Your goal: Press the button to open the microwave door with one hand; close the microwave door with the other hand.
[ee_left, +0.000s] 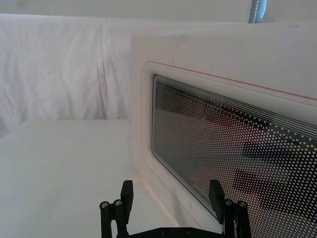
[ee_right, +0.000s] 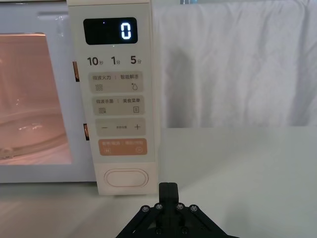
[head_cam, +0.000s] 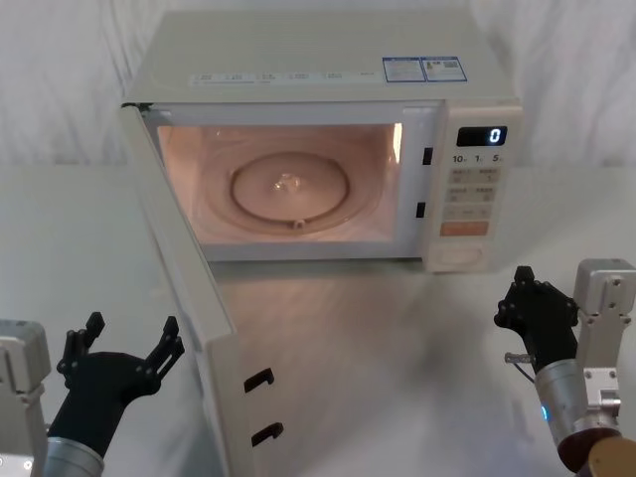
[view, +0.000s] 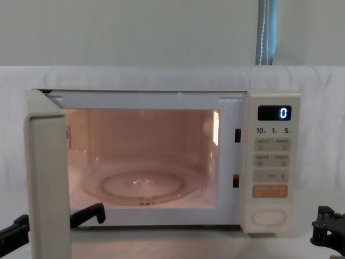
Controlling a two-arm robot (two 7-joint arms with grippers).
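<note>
At the near left of the bench [head_cam: 328, 328], the left gripper [head_cam: 124, 343] hovers low, jaws spread wide and holding nothing, just outside the open microwave door [head_cam: 189, 298]. In the left wrist view its fingertips [ee_left: 215, 194] sit close to the door's dotted window [ee_left: 223, 144], not clearly touching. The door swings out toward the robot from its hinge on the left, two latch hooks [head_cam: 260, 378] showing on its free edge. The lit cavity stands open, glass turntable [head_cam: 291, 187] inside. Right of it, the control panel [head_cam: 475, 184] reads 0; the button [head_cam: 460, 254] sits at the panel's bottom, below the orange key [head_cam: 464, 228]. At the near right, the right gripper [head_cam: 529, 298] hangs well short of the button, jaws pressed together, empty.
</note>
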